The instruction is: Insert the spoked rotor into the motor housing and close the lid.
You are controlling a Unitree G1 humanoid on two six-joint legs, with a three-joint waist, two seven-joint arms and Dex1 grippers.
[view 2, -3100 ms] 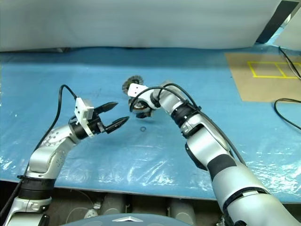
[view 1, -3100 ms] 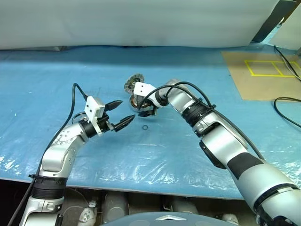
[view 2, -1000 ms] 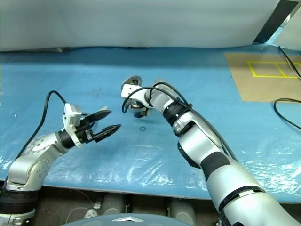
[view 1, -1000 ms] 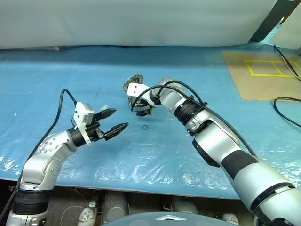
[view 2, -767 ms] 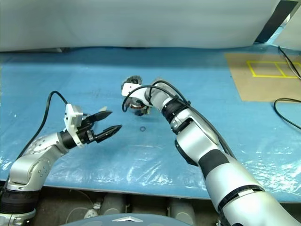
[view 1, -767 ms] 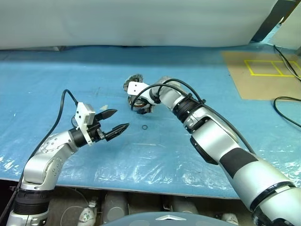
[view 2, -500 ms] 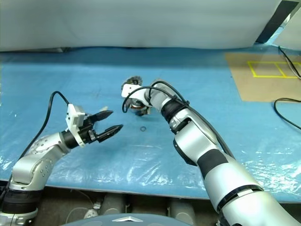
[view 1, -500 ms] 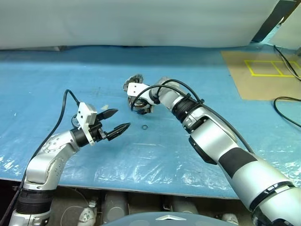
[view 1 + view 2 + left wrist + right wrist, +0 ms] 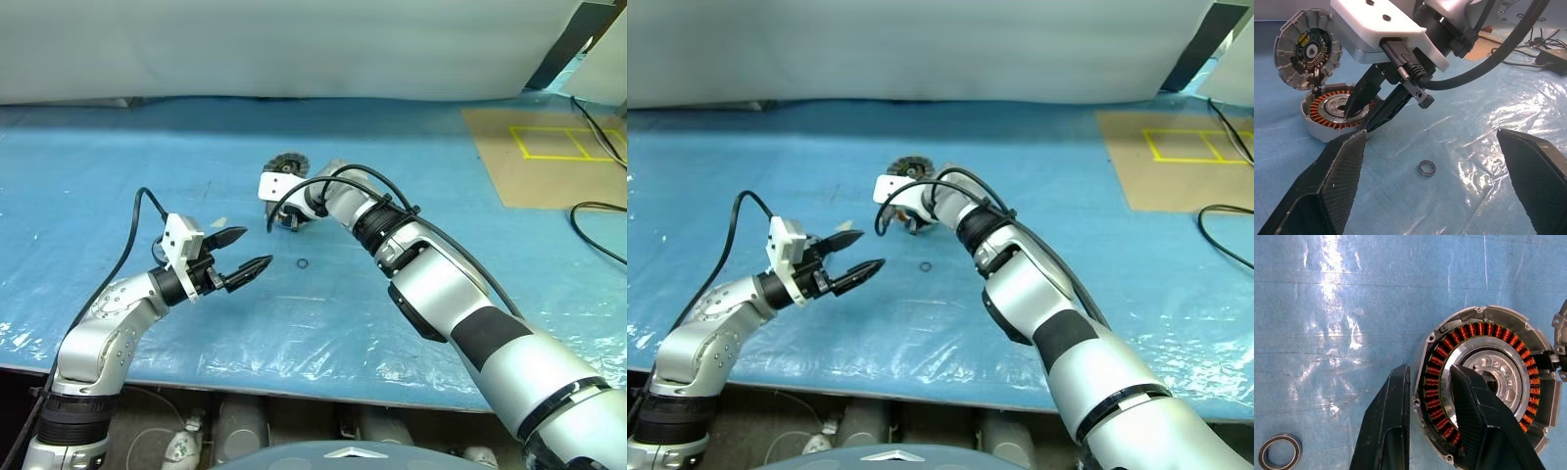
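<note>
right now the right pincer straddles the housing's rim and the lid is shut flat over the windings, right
No. The lid is not shut: in the left wrist view it stands open, tilted up behind the housing, with the copper windings bare. The right pincer does straddle the housing's rim, one finger outside and one inside.

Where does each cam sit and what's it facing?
Left and right eye views: on the head, looking down over both arms at the blue table.
Left wrist view: along the open left hand at the right hand over the motor housing, with the lid behind it.
Right wrist view: straight down its fingers straddling the housing rim.
Shared: both wrist views show the housing and the small ring.
</note>
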